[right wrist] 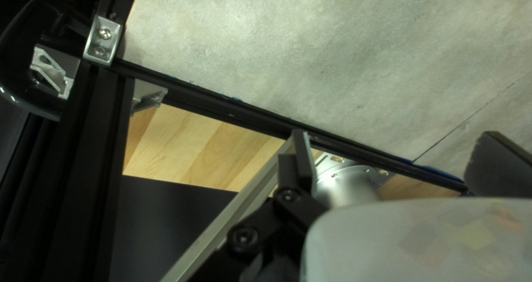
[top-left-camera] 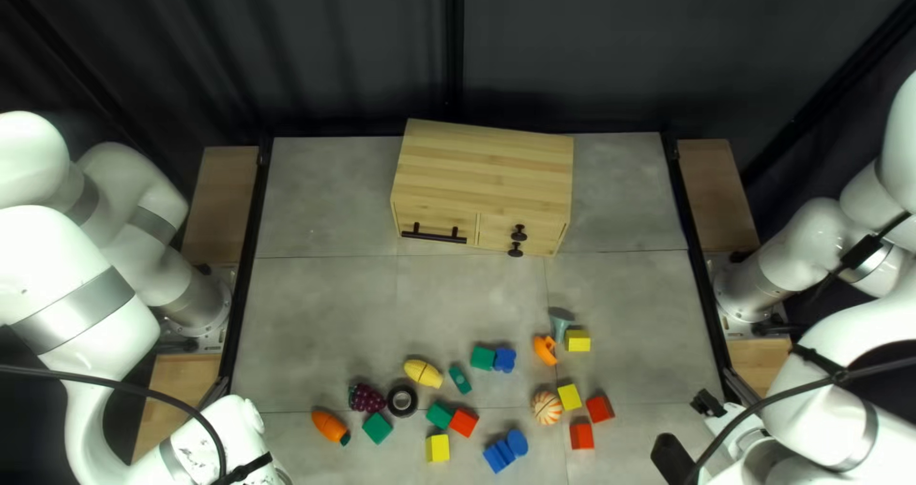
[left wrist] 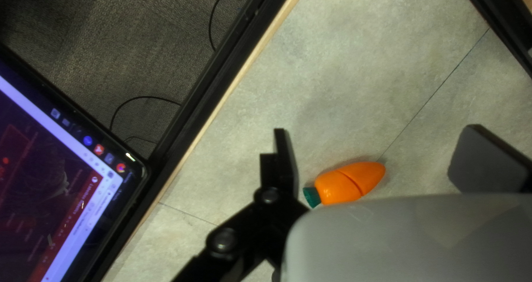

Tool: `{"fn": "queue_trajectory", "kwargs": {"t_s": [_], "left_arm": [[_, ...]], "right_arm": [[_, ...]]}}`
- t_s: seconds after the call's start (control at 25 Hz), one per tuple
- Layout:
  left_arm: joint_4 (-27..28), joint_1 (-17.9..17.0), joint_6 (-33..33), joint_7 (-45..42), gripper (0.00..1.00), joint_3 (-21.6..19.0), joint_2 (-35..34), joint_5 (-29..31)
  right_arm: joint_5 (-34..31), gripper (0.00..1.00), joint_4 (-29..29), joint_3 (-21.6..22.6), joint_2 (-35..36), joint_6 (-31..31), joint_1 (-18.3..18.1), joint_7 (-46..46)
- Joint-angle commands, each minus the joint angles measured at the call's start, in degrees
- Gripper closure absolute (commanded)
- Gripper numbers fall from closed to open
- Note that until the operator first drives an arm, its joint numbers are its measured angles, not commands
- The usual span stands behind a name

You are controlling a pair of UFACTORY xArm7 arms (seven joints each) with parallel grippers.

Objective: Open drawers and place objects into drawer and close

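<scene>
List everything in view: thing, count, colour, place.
Wooden drawer cabinet: one, tan, far side
Table: one, grey, centre
Plastic carrot: one, orange and green, leftmost toy, top left view
Grape bunch: one, purple, right of carrot
Round ring: one, black, beside grapes
Oval toy: one, yellow, above ring
Oblong piece: one, green, beside oval
Cubic blocks: three red, three yellow, three green, scattered
Blue pieces: at least two, near side
Striped ball: one, orange-cream, near side
Curved piece: one, orange, above ball
Flared toy: one, grey-teal, beside yellow block
Curtain: dark, behind
Screen: one, beyond table edge
Arms: two, white, either side
Left end effector, right end effector: black, open
</scene>
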Motion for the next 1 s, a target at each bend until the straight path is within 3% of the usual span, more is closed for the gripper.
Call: {"fn": "queue_trajectory", "kwargs": {"t_s": [0.04,0.28,0.4,0.68,0.88,1.0], "left_arm": [[0.0,0.0,0.0,0.0,0.0,0.0,0.0,0.0],[1.1,0.6,1.9,0.9,0.0,0.5,-0.4,-0.5],[4.1,2.7,6.3,3.0,0.0,2.7,-0.4,2.3],[4.0,6.7,7.9,6.5,0.0,6.8,-4.6,9.8],[4.2,8.0,8.0,19.9,0.0,8.4,-7.2,16.7],[1.1,9.8,4.1,33.2,0.0,11.9,-10.8,13.3]], "right_arm": [[-0.7,0.0,2.3,-0.3,1.8,1.0,-0.4,-0.6],[-0.7,0.0,2.3,-0.3,1.8,1.0,-0.4,-0.6],[-0.7,0.0,2.3,-0.3,1.8,1.0,-0.4,-0.6],[-0.7,0.0,2.3,-0.3,1.8,1.0,-0.4,-0.6],[-0.7,0.0,2.3,-0.3,1.8,1.0,-0.4,-0.6],[-0.7,0.0,2.3,-0.3,1.8,1.0,-0.4,-0.6]]}}
